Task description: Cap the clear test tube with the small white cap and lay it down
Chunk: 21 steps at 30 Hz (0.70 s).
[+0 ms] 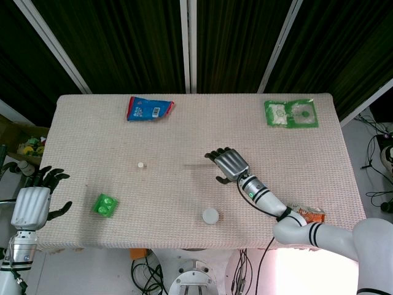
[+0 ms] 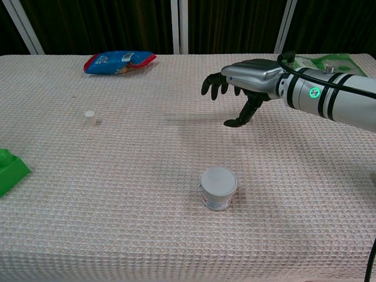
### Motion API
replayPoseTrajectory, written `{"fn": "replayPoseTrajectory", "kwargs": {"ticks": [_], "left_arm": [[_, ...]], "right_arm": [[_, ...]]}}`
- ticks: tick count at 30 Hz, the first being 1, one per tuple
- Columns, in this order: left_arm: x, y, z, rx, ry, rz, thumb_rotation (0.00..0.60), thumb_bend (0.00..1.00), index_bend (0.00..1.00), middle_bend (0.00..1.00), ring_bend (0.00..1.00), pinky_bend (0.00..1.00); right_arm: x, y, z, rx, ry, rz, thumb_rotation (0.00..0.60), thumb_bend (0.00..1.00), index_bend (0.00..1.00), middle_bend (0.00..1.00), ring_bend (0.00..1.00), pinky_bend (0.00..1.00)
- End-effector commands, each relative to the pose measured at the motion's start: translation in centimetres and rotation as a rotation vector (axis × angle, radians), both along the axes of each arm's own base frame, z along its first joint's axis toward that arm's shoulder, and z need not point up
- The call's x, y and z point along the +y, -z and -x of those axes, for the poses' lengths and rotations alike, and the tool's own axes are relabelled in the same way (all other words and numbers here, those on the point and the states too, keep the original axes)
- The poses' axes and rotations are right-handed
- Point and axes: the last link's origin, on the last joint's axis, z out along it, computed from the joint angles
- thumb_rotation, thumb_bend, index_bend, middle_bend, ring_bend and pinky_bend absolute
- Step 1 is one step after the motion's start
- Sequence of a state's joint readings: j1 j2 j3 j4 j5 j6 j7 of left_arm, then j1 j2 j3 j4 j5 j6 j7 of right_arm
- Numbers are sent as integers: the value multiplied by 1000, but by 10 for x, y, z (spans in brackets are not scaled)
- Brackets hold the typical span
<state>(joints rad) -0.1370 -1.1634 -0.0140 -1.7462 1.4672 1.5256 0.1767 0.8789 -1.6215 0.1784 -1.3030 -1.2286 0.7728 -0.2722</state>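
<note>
Capping is not begun: the small white cap point(image 1: 141, 165) sits untouched on the worktop point(image 1: 184, 129), well left of the right hand point(image 1: 228, 163), which hovers wide and empty over the faint clear test tube point(image 2: 185, 119).

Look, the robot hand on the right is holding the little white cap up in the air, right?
Not quite. The right robot hand is up over the table, but it holds nothing. The little white cap sits on the table by itself, far off to the hand's side. The chest view shows this best.
</note>
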Motion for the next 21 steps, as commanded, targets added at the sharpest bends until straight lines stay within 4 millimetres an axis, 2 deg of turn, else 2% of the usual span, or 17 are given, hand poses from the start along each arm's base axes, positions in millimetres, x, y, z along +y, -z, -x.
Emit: {"fn": "replayPoseTrajectory", "kwargs": {"ticks": [1, 8, 16, 21], "left_arm": [[1, 2, -1, -4, 9, 3, 600, 178, 306, 221, 118, 162], [6, 4, -7, -1, 39, 28, 600, 178, 306, 221, 117, 162], [10, 6, -9, 1, 49, 46, 600, 179, 307, 220, 117, 161], [9, 5, -8, -1, 46, 43, 600, 179, 306, 217, 118, 161]], "right_arm": [[-2, 3, -3, 24, -17, 5, 600, 262, 259, 297, 232, 347], [-7, 20, -15, 96, -51, 2, 600, 289, 289, 305, 232, 347], [-12, 43, -29, 142, -89, 36, 600, 309, 353, 361, 235, 353], [-14, 48, -31, 143, -89, 65, 600, 321, 385, 394, 250, 363]]}}
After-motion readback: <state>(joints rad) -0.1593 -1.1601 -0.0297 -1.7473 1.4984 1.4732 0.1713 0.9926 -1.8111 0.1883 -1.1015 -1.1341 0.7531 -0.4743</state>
